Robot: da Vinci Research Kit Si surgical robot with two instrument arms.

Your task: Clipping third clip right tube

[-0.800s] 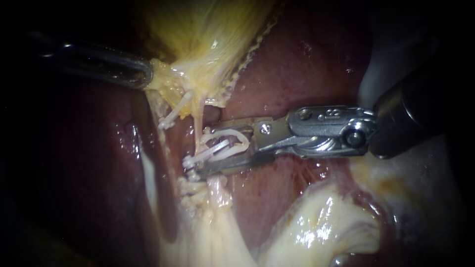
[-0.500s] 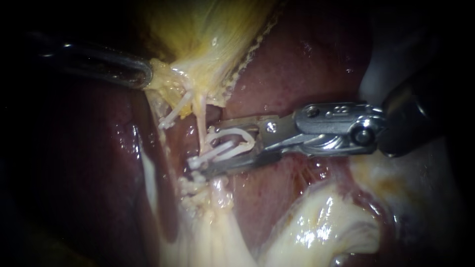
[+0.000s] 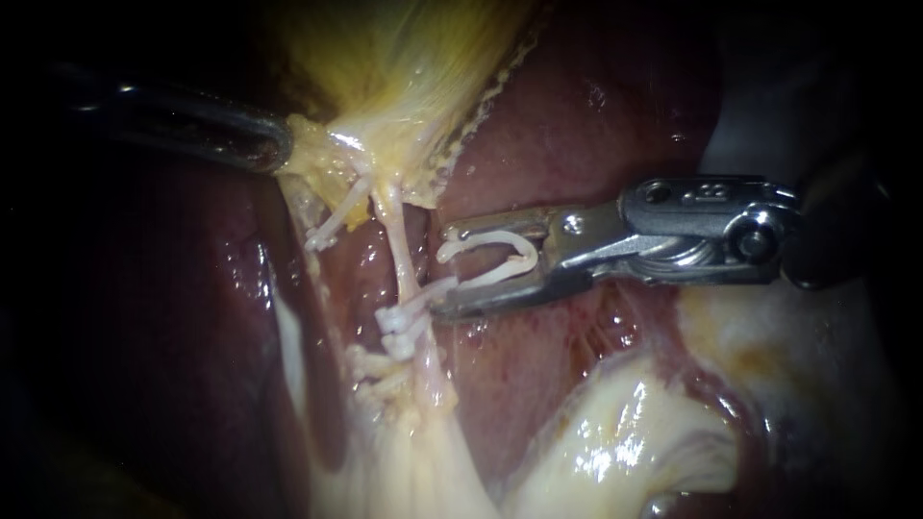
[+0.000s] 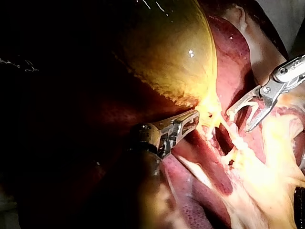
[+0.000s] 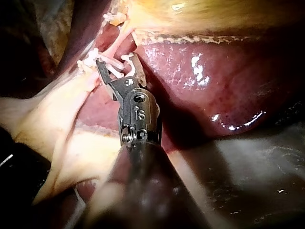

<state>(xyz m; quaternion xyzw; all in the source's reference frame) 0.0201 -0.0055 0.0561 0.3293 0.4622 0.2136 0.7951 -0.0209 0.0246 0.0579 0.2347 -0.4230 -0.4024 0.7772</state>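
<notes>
The right tube (image 3: 404, 255) runs pale and thin from the yellow gallbladder (image 3: 413, 86) down to the fatty stalk. Two white clips (image 3: 404, 322) sit on it low down. My right instrument (image 3: 444, 271) comes in from the right, its jaws wide apart and holding an open white clip (image 3: 490, 261) between them. The jaw tips stand just to the right of the tube, which lies outside them. Seen from the right wrist, the instrument (image 5: 116, 64) points at the tube. My left instrument (image 3: 274, 144) is shut on the gallbladder's lower end, also in the left wrist view (image 4: 193, 119).
A second thin tube (image 3: 336, 216) with a white clip lies to the left of the right tube. Dark red liver (image 3: 577, 125) lies behind and under the right instrument. Pale fatty tissue (image 3: 615, 442) bulges at the lower right.
My right instrument has drawn back to the right and slightly up with the open clip. The tube, earlier between its jaws, now lies outside them. The left instrument stays put.
</notes>
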